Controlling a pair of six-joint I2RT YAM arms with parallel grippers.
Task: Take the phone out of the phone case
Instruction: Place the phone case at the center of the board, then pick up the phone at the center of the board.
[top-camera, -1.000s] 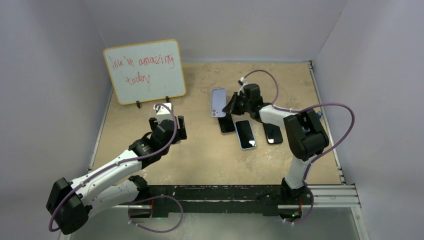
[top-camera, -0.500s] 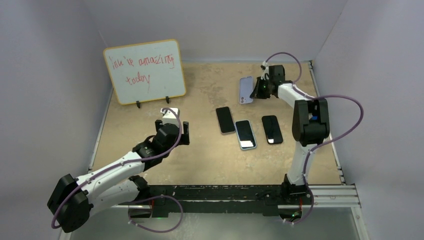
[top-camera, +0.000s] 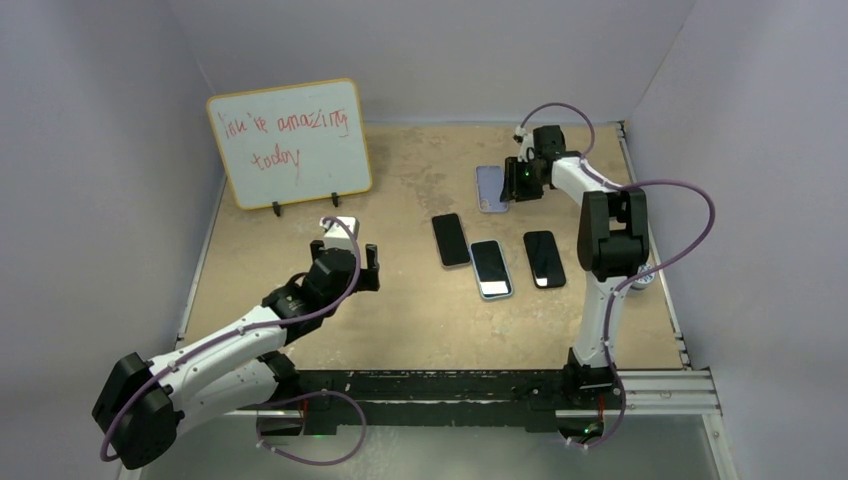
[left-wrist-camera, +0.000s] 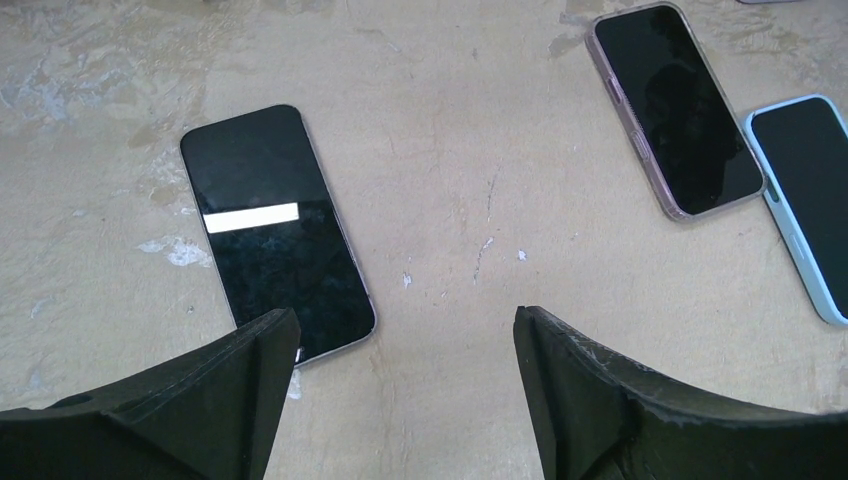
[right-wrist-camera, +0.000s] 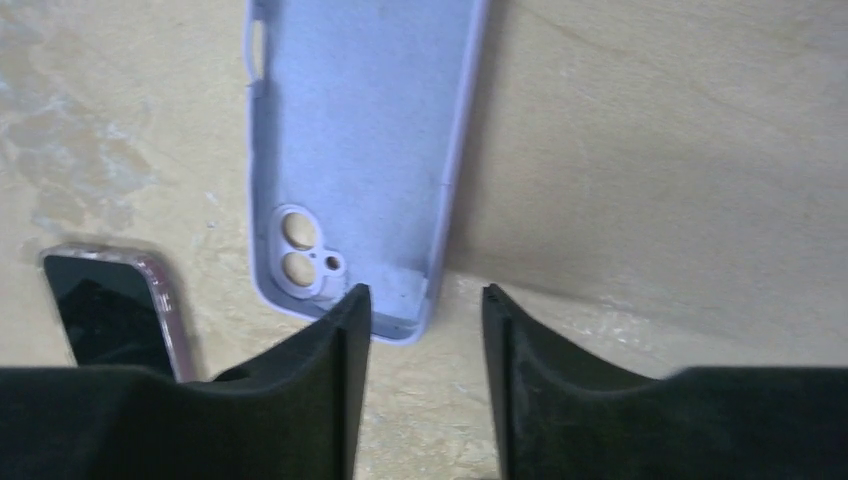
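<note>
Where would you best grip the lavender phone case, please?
Probably its raised rim at the camera-hole end, from above, one finger of the right tool inside: the lavender phone case lies hollow side up, so only the thin rim stands proud.

The only writing I can read stands on the whiteboard (top-camera: 290, 143), which is propped upright at about ten o'clock on the table (top-camera: 400, 310) in the top camera view. It is handwritten with red marker in two lines. The upper line reads something like "you're amazing", where the first word is scribbled and I am not sure of it, and the lower line, starting a little more inside, reads "today".
</note>
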